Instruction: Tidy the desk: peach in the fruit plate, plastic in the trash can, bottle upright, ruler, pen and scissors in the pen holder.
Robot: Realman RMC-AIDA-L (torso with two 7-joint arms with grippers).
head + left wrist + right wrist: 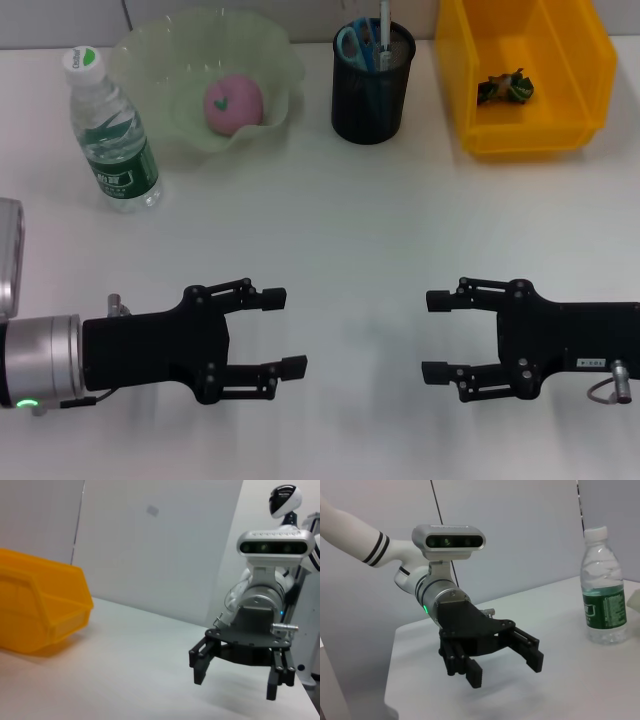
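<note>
A pink peach [234,102] lies in the pale green fruit plate [150,55] at the back left. A clear water bottle [112,130] with a green label stands upright left of the plate; it also shows in the right wrist view [604,597]. A black mesh pen holder [372,95] holds blue-handled scissors [352,42] and a pen [385,30]; I cannot make out a ruler. Crumpled plastic [506,88] lies in the yellow bin [590,60]. My left gripper [284,332] and right gripper [434,336] are open and empty, low over the near table, facing each other.
The left wrist view shows the right gripper [235,680] and the yellow bin [40,605] on the white table. The right wrist view shows the left gripper [505,669]. The table's near edge lies just behind both arms.
</note>
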